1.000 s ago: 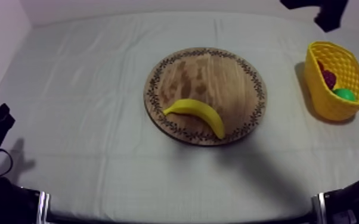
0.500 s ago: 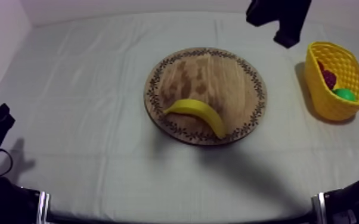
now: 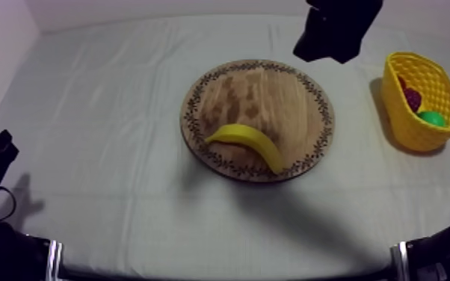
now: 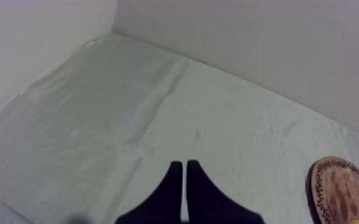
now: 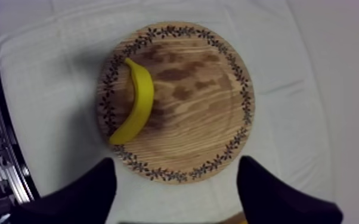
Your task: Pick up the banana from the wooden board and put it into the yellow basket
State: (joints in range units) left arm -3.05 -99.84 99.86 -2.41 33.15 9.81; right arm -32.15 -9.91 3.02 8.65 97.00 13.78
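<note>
Overhead, my right claw (image 5: 176, 177) gapes empty, banana (image 5: 135, 101) and wooden board (image 5: 209, 89) beneath it. My left claw (image 4: 182, 176) rests closed, empty.

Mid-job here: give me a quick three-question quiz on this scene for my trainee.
1. True or false: the banana lies on the wooden board.
2. The right gripper is: A) shut on the banana; B) open; C) shut on nothing.
3. Fill in: the left gripper, its fingers together over the cloth, is ____.
Key: 1 true; 2 B; 3 shut.
</note>
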